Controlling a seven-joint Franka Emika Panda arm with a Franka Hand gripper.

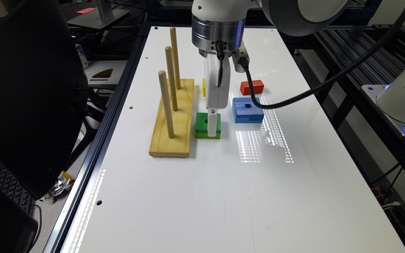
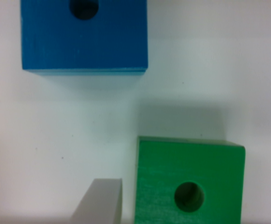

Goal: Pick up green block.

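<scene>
Green block (image 2: 189,184) sits on the counter (image 1: 202,196) between my jaws, which stand wide open and grip nothing yet. One finger (image 2: 100,200) hangs close beside its edge; descending off-centre, I risk nudging it toward the other finger.

Count of things on the white surface (image 1: 195,196):

Holed square blocks, three: one green block (image 1: 202,121), one blue block (image 1: 247,109), and one yellow block (image 1: 204,87) (mostly hidden behind the arm, a sliver showing).

Solid block with no visible hole, one: red block (image 1: 252,87).

Wooden base board (image 1: 174,130), one, carrying three upright pegs (image 1: 166,103).

Robot arms, one, with two fingers (image 2: 100,200) in the wrist view, one either side of the green block.

Black cable (image 1: 294,96) trailing from the wrist, one.

Total blocks: four, each a different colour.
</scene>
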